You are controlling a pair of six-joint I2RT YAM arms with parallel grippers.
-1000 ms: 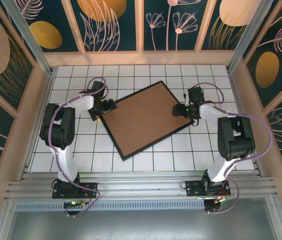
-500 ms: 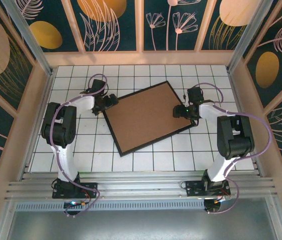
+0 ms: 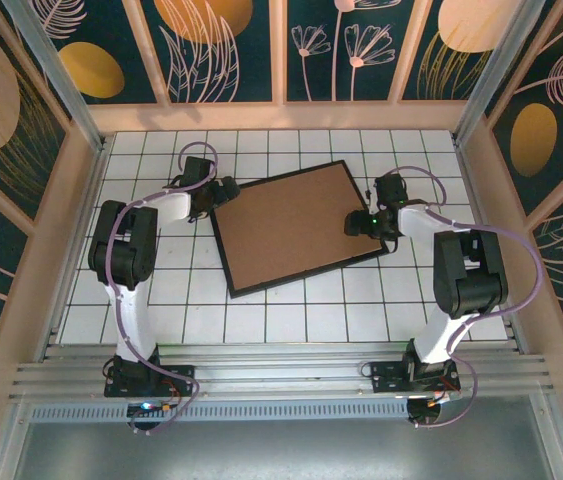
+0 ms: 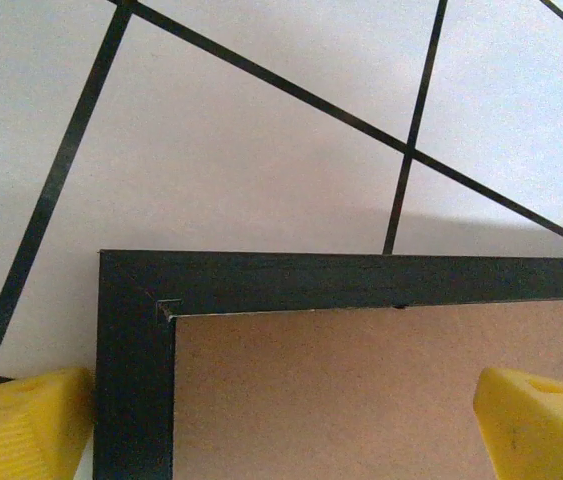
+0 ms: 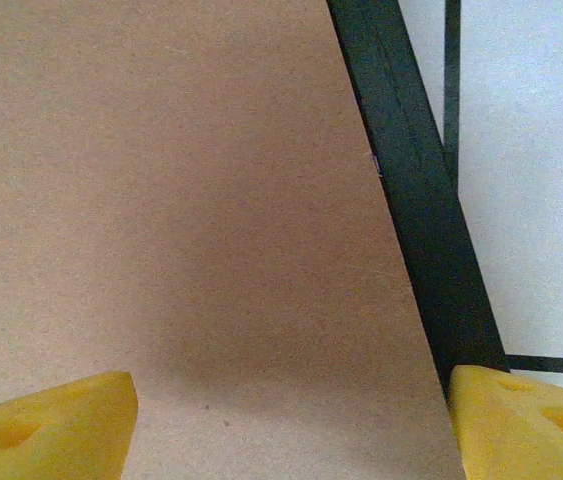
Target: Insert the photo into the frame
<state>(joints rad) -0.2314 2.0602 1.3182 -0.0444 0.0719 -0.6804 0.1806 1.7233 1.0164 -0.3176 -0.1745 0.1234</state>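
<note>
The frame [image 3: 222, 252], with its narrow black rim, lies face down and slightly askew on the tiled table. A plain brown backing board [image 3: 296, 228] fills it. The photo is hidden. My left gripper [image 3: 223, 192] is open at the frame's far left corner. In the left wrist view that corner of the frame [image 4: 341, 283] sits between the yellow fingers [image 4: 21, 425], one outside the rim and one over the backing board [image 4: 361, 390]. My right gripper [image 3: 356, 226] is open over the board [image 5: 191, 200] by the right rim [image 5: 421, 210]; its fingers [image 5: 46, 425] stand wide apart.
The white tiled table [image 3: 151, 290] is walled by wooden posts and dark patterned panels. Bare tiles lie in front of the frame and along the far edge [image 3: 281, 145]. Both arm bases stand at the near rail.
The frame has turned clockwise in the top view, its left corner swinging away from me. My left gripper moved with that corner, farther and to the right. The right gripper barely moved.
</note>
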